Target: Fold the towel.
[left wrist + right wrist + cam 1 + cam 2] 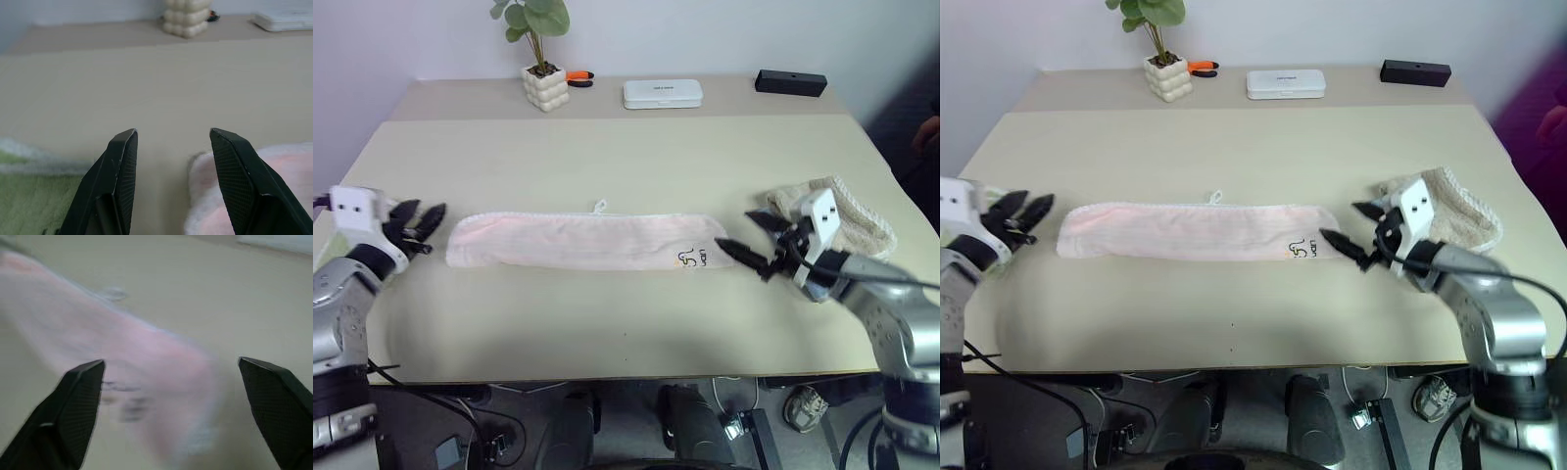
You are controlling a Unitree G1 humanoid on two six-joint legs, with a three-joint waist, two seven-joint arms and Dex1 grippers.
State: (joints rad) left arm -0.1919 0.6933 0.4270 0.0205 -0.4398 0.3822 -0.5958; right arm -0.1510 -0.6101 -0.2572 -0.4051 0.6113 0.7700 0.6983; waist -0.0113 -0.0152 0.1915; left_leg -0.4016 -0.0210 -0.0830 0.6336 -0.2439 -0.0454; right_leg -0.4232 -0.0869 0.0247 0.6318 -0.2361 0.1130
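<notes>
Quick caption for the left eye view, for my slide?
Pink towel lies folded into a long strip on the table, with both open hands, left and right, at its ends.

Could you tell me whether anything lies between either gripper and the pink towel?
Nothing visible does. The towel lies flat with bare table between its left end and the left gripper, and the right gripper's fingertips are over its right end; the beige towel sits behind the right gripper.

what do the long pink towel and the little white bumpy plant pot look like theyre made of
The long pale pink towel looks like soft terry cloth: fuzzy matte surface, faint ribbing, white scalloped trim. The small white bubble-shaped plant pot seems to be glazed ceramic, going by its smooth rounded lumps, though plastic is possible.
</notes>
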